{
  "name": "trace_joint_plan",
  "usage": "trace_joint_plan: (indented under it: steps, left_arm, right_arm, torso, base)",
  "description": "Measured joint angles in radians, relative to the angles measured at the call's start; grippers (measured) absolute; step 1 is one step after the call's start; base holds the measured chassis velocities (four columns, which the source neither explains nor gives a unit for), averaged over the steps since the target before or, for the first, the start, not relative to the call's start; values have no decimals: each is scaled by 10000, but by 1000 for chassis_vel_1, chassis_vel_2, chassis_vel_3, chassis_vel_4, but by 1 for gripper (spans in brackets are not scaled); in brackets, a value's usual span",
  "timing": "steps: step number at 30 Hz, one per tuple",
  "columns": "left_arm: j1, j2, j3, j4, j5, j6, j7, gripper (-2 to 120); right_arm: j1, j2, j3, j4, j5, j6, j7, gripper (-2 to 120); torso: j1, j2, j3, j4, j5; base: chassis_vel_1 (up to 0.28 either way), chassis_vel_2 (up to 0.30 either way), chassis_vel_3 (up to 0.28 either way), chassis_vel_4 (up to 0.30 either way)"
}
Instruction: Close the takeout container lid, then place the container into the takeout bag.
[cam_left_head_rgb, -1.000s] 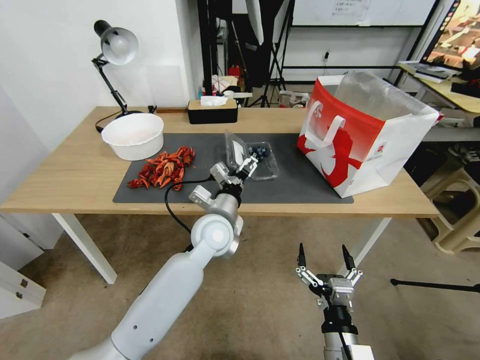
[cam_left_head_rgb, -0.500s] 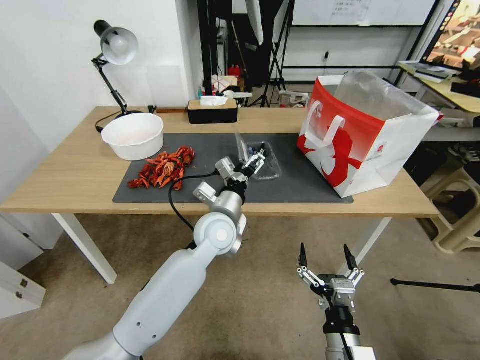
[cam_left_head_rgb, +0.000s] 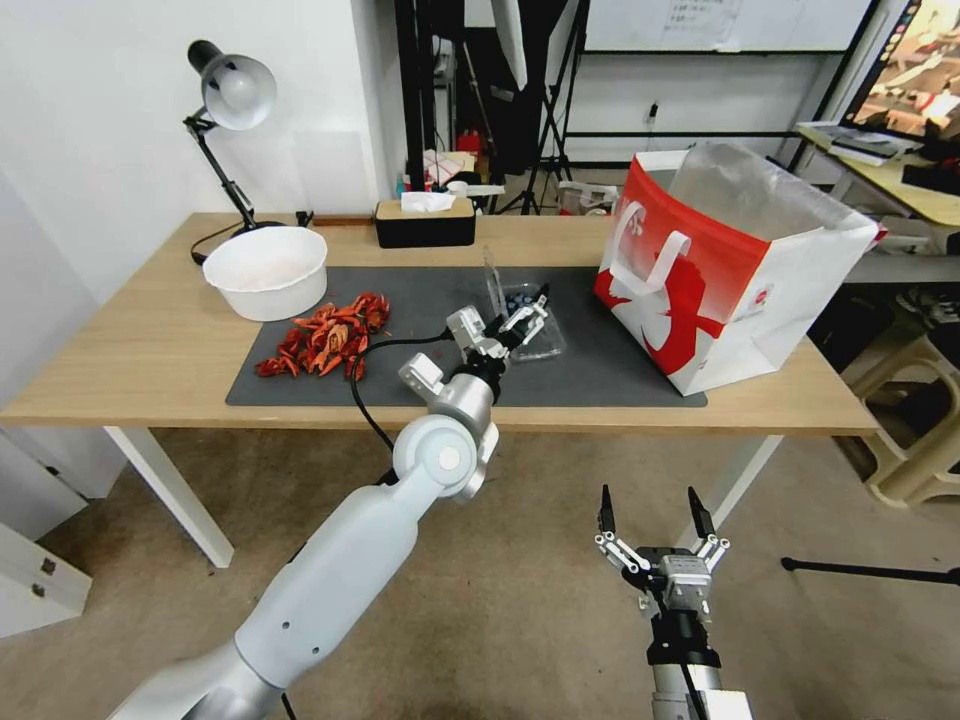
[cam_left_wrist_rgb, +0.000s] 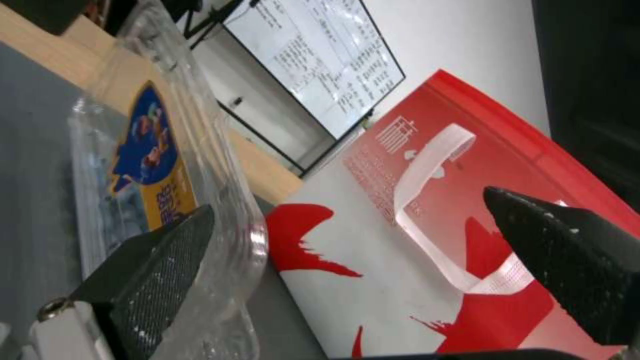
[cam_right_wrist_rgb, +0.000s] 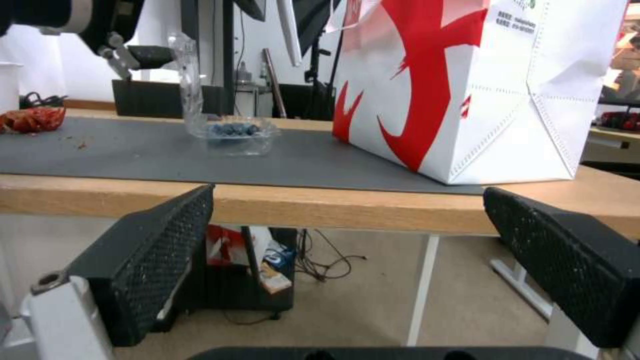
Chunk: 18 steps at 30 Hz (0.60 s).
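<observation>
Right pincer (cam_right_wrist_rgb: 347, 270) gapes below the counter (cam_right_wrist_rgb: 333, 207) edge. On the mat (cam_right_wrist_rgb: 133, 155), the container (cam_right_wrist_rgb: 233, 132) has its lid (cam_right_wrist_rgb: 187, 75) upright, left pincer (cam_right_wrist_rgb: 150, 55) touching it; bag (cam_right_wrist_rgb: 480, 90) nearby.

We see a wooden table (cam_left_head_rgb: 150, 350) with a dark grey mat (cam_left_head_rgb: 400, 340) lying on top of it. On the table's left side sits a big white bowl (cam_left_head_rgb: 266, 270), and just beside it, on the mat, lies a pile of red crayfish shells (cam_left_head_rgb: 325, 338) — all bright and messy. At the back stand a black tissue box (cam_left_head_rgb: 424, 222) and a desk lamp (cam_left_head_rgb: 228, 110) — both near the wall.
</observation>
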<state>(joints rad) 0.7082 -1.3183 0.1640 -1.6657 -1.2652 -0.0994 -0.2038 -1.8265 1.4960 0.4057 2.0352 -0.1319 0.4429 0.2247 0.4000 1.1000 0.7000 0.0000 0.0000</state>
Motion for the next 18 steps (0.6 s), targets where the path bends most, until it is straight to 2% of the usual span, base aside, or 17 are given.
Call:
trace_joint_plan:
  steps: [8,18]
  left_arm:
    - [-338,-80,249,445,-52,145,430,100]
    - [-623,-213,382,758,-62,156,533,100]
  right_arm:
    - [45,-9,21,-64,-21,-13,10,100]
    - [62,-15,30,-99,-41,-29,29,100]
  torso:
    - [0,0,0,0,0]
    - [0,0,0,1,0]
  base:
    - [0,0,0,0]
    - [0,0,0,0]
